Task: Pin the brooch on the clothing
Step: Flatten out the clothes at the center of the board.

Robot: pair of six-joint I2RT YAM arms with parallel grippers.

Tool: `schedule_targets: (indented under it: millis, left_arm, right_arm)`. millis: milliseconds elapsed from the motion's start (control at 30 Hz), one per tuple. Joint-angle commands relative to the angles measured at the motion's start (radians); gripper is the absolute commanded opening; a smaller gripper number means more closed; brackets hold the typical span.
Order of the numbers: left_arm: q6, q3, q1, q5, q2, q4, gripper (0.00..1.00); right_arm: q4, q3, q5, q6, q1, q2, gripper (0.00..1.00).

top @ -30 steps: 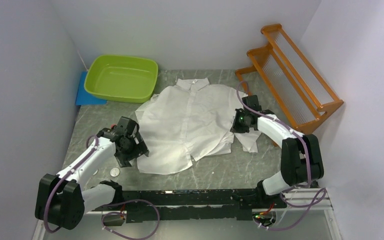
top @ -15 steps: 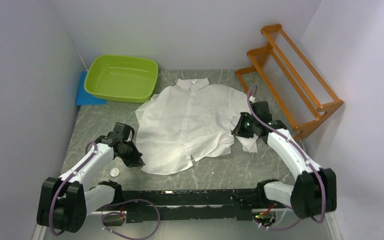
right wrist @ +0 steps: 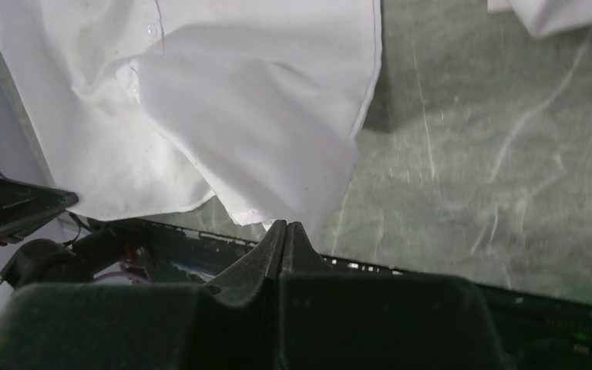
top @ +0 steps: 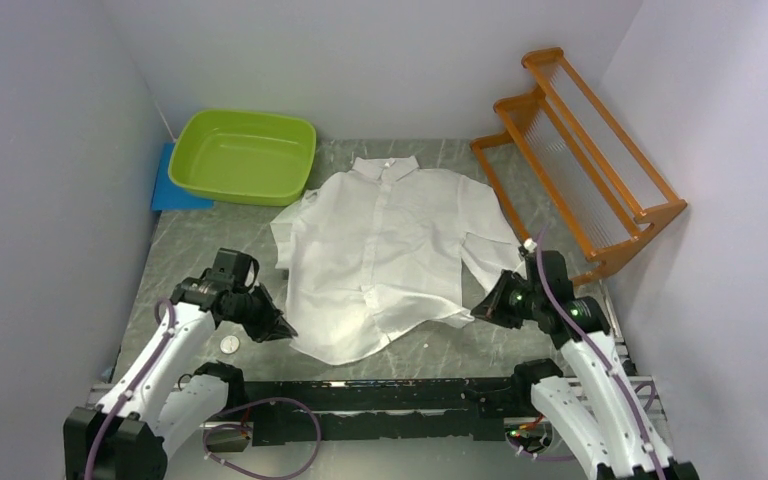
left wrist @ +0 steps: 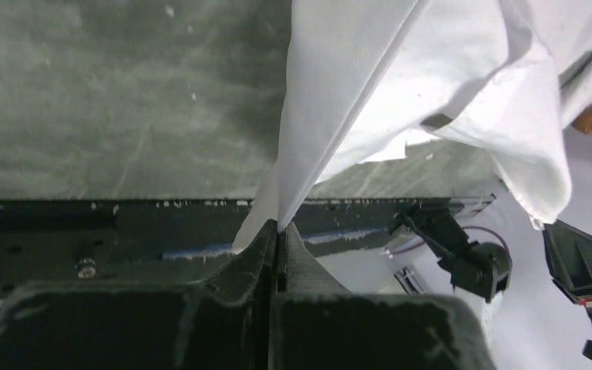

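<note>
- The left arm [top: 160, 345] stretches forward from its base, with the wrist turned inward.
- The left gripper [top: 272, 327] points right, jaws pressed together on a fold of the shirt [top: 380, 240].
- The right arm [top: 600, 365] leans over the near right corner, wrist aimed left.
- The right gripper [top: 482, 306] has its jaws closed, pinching the shirt's near right hem corner.

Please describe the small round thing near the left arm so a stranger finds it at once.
Start at the white shirt on the grey table. At its near left corner is the left pincer; the disc lies left of that, on bare tabletop. It alone is small, round, pale.
</note>
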Motion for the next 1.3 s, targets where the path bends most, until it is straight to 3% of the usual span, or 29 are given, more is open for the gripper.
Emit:
schedule_targets:
  millis: [0,233,667,733,767,800,867,933,1033,1267]
  left_arm:
    - [0.016,0.101,0.003,0.082,-0.069,-0.192,0.03]
    - [0.057,0.235,0.003,0.029,-0.152,-0.431,0.02]
    - [0.059,0.260,0.004,0.046,-0.280,-0.656,0.04]
    - [0.080,0.268,0.003,0.037,-0.280,-0.666,0.22]
    - [0.091,0.275,0.003,0.019,-0.277,-0.674,0.40]
    - [0.099,0.286,0.003,-0.003,-0.272,-0.683,0.59]
    - [0.113,0.317,0.003,-0.038,-0.261,-0.684,0.80]
    - [0.124,0.350,0.003,-0.059,-0.252,-0.657,0.87]
    - [0.151,0.380,0.003,-0.078,-0.214,-0.580,0.89]
    - [0.193,0.352,0.004,-0.062,-0.022,-0.304,0.89]
  right_arm:
    - [-0.203,0.079,0.051,0.092,0.000,-0.109,0.00]
    - [-0.372,0.140,0.081,0.131,0.000,-0.217,0.00]
    - [-0.624,0.258,0.154,0.188,-0.001,-0.371,0.00]
    - [-0.631,0.242,0.136,0.196,-0.001,-0.400,0.13]
    - [-0.626,0.236,0.127,0.191,0.000,-0.407,0.23]
    - [-0.618,0.232,0.122,0.184,-0.001,-0.415,0.39]
    - [-0.600,0.232,0.120,0.177,-0.001,-0.427,0.62]
    - [-0.557,0.237,0.116,0.166,0.000,-0.431,0.75]
    - [-0.458,0.225,0.104,0.143,-0.001,-0.426,0.85]
    - [-0.158,0.028,-0.046,0.107,0.000,-0.378,0.86]
